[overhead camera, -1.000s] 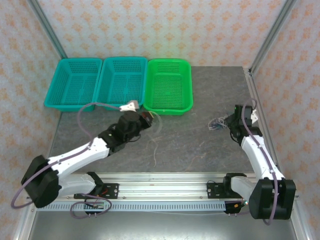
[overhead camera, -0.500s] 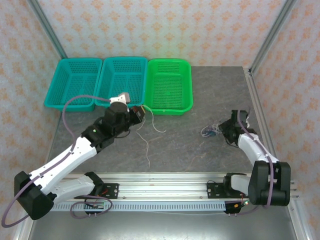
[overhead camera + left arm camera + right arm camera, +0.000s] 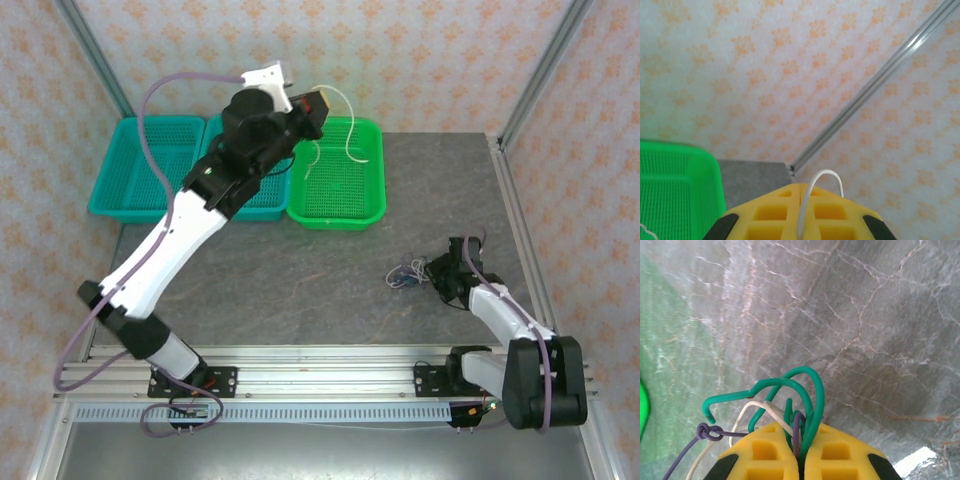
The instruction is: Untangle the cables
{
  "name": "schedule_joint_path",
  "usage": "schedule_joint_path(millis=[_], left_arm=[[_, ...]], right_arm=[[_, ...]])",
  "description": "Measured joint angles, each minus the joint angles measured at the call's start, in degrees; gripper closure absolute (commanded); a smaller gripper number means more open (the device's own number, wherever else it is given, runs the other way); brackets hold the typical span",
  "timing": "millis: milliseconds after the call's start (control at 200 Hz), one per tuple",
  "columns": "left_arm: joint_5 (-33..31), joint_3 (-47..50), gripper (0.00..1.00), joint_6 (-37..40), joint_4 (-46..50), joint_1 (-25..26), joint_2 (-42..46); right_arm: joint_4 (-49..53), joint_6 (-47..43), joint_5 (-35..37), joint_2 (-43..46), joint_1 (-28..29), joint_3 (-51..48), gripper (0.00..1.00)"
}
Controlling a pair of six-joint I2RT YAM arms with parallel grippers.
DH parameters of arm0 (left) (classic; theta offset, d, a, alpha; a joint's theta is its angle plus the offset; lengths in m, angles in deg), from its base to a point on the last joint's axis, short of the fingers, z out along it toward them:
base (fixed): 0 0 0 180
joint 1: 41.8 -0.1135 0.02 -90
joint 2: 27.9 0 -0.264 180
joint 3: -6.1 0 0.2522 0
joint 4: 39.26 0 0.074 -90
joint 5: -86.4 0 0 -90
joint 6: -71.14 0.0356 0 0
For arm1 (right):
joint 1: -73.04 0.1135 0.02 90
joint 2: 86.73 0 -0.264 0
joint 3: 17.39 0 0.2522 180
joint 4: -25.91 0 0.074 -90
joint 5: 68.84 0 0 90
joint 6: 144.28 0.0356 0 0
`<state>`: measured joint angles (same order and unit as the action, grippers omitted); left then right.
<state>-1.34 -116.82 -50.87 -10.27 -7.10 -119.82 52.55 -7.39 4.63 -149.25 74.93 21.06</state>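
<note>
Whitish cable is seen from above dangling in loose strands over the green basket, carried high by the left hand on an arm stretched up toward the back wall; the lift is judged to be meant to draw this one strand clear of the rest and bring it over a basket for dropping. Well apart, near the right side of the table, the bundle of cables lies low on the surface with the right hand at it, apparently as an anchor so that the knot is not dragged along. From the left wrist, the yellow fingers are shown pressed together, the whitish cable pinched in their seam and arching out above them, with a corner of the green basket below. From the right wrist, the right hand is seen clamped on the bundle: a green wire loops out of the closed pads, a purple wire with a small knot trails left, and a pale wire is threaded between them, so the tangle is judged only partly undone
</note>
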Motion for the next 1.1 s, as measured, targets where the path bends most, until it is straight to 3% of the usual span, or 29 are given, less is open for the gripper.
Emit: schedule_joint_path(millis=[205,320,425,485,616,751,936,1096], left_arm=[[-2.95,-9.55,1.0,2.56,0.74,-2.58,-15.98],[-3.02,-10.91,0.65,3.91,2.67,-3.63,-23.32],[-1.97,-9.35,0.44,4.13,4.85,-4.24,-26.77],[-1.05,-6.25,0.37,3.8,4.94,-4.39,-26.16],[2.73,2.8,0.32,3.19,4.39,-4.44,-18.88],[9.6,14.27,0.32,1.03,1.84,-3.87,-3.17],[14.4,27.87,0.32,-2.32,-0.42,4.37,16.9],[18.82,43.21,0.38,-8.15,-2.25,7.67,24.5]], right_arm=[[1.77,-0.92,-1.14,2.91,0.0,0.0,1.0],[2.14,-2.4,-4.76,4.04,0.0,0.02,1.0],[3.08,-3.8,-8.48,5.99,0.09,0.35,1.0],[4.0,-4.79,-10.43,7.19,0.13,1.14,1.0],[6.45,-7.1,-14.19,9.27,0.74,4.46,1.0],[8.22,-9.42,-17.29,11.04,2.16,8.2,1.0],[8.11,-10.69,-21.44,11.43,5.6,11.04,1.0],[3.39,-10.45,-27.98,8.63,8.17,13.49,1.0]])
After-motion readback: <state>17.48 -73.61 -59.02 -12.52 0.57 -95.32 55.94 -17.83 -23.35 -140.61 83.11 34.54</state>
